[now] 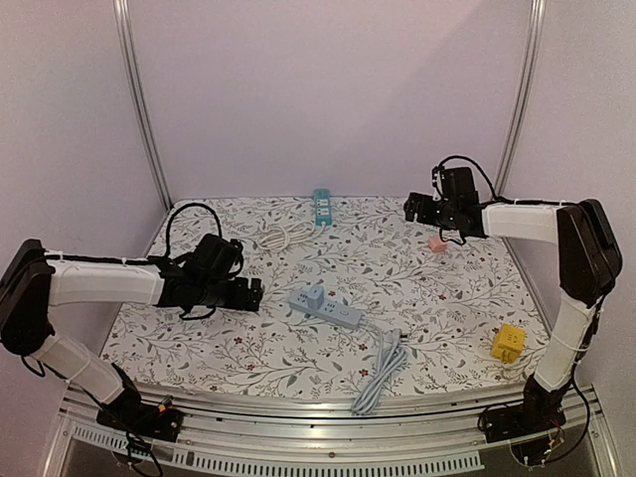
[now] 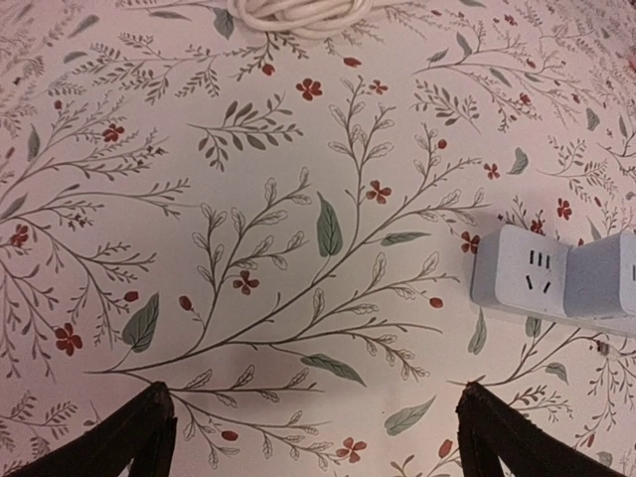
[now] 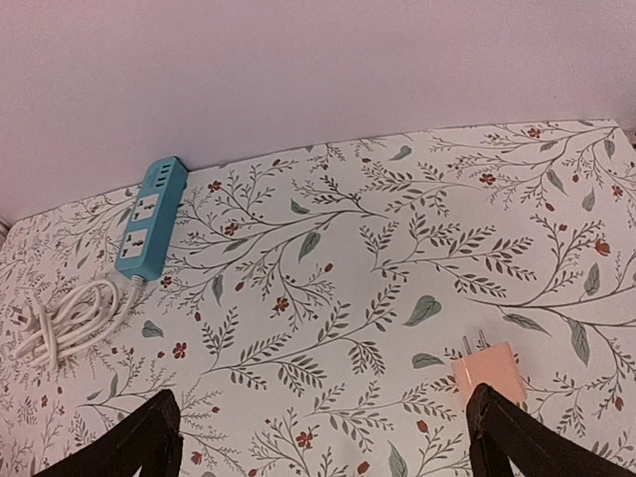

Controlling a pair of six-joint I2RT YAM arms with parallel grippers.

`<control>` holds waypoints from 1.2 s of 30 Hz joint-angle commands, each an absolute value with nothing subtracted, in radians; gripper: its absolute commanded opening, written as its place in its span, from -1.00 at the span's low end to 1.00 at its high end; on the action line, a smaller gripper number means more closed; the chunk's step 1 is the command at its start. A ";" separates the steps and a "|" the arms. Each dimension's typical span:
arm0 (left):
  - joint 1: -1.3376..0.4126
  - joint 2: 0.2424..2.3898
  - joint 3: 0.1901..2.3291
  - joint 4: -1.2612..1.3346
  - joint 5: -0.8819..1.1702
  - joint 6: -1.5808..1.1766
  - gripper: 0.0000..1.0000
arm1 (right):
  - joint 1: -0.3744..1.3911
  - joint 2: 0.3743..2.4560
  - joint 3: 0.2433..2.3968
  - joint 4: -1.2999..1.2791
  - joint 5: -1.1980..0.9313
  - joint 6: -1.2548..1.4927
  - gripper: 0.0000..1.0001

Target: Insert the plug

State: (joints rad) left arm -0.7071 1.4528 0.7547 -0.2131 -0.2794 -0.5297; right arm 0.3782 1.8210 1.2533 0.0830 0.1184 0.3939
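Left gripper [image 2: 313, 397] spread wide, empty — near the power strip [image 2: 520, 283], where we see a grey plug [image 1: 312, 295] seated. Right gripper [image 3: 320, 397] likewise agape.

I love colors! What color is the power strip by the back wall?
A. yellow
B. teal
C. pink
B: the strip against the back wall is teal; the pink plug and the yellow plug are small separate blocks nearer the front.

Floral table [image 1: 447, 298] bearing strips [image 1: 328, 310], plugs [image 1: 509, 343], cords [image 1: 378, 373]
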 commanded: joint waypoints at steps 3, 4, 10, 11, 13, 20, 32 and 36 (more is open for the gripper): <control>-0.718 1.434 0.711 -0.126 -0.221 -0.499 0.97 | 0.291 1.901 1.312 -0.163 0.086 0.476 0.98; -0.718 1.433 0.709 -0.119 -0.217 -0.498 0.97 | 0.283 1.905 1.318 -0.171 0.083 0.486 0.97; -0.718 1.430 0.694 -0.084 -0.184 -0.496 0.95 | 0.260 1.995 1.441 -0.286 0.059 0.413 0.98; -0.720 1.429 0.691 -0.083 -0.178 -0.495 0.95 | 0.251 2.011 1.472 -0.322 0.042 0.386 0.98; -0.719 1.425 0.686 -0.077 -0.170 -0.496 0.94 | 0.236 2.063 1.520 -0.382 0.041 0.350 0.98; -0.721 1.405 0.675 -0.076 -0.180 -0.488 0.94 | 0.211 2.153 1.584 -0.474 0.086 0.293 0.98; -0.721 1.417 0.683 -0.084 -0.192 -0.481 0.93 | 0.207 2.242 1.635 -0.488 0.092 0.208 0.77; -0.721 1.430 0.690 -0.088 -0.192 -0.477 0.93 | 0.206 2.266 1.657 -0.489 0.111 0.200 0.69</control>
State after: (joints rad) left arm -0.7090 1.4178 0.6872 -0.0898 -0.1905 -0.4965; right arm 0.2100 2.2234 1.6287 -0.4675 0.0875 0.2256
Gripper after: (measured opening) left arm 0.967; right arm 0.864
